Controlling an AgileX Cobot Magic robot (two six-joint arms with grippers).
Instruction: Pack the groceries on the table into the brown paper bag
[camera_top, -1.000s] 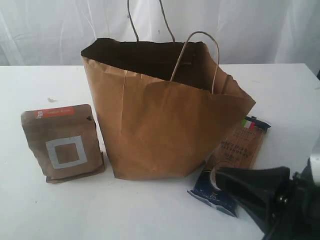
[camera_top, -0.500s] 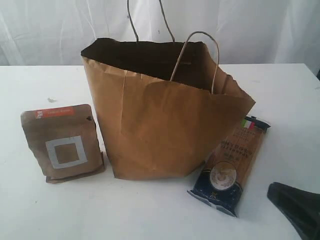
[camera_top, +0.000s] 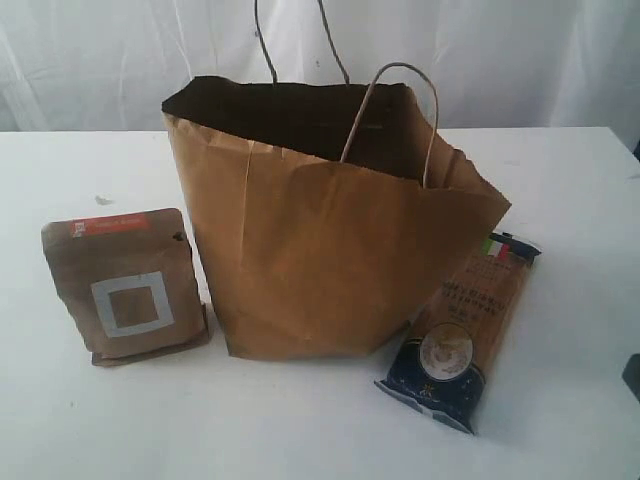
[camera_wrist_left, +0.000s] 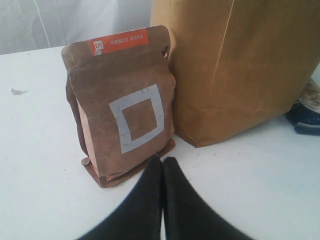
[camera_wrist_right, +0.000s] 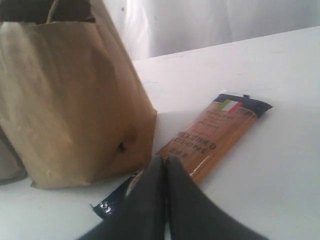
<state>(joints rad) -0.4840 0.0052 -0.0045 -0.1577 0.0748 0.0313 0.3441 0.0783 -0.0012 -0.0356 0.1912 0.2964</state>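
Note:
The tall brown paper bag (camera_top: 320, 230) stands open in the middle of the white table (camera_top: 100, 430), its inside dark and hidden. A brown kraft pouch (camera_top: 125, 285) with a white square stands upright to its left. The spaghetti pack (camera_top: 465, 335) lies flat at the bag's right foot. My left gripper (camera_wrist_left: 162, 160) is shut and empty, its tips well short of the pouch (camera_wrist_left: 122, 105) and the bag (camera_wrist_left: 240, 70). My right gripper (camera_wrist_right: 165, 160) is shut and empty, hovering off to the right of the spaghetti pack (camera_wrist_right: 215, 135). Neither gripper's tips show in the exterior view.
White curtains (camera_top: 500, 60) hang behind the table's far edge. A dark bit of the right arm (camera_top: 632, 378) shows at the right border of the exterior view. A small scrap (camera_top: 104, 200) lies on the table behind the pouch.
The right arm has drawn back to the right, off the spaghetti pack and nearly out of the exterior view. The bag, pouch and spaghetti pack have not moved.

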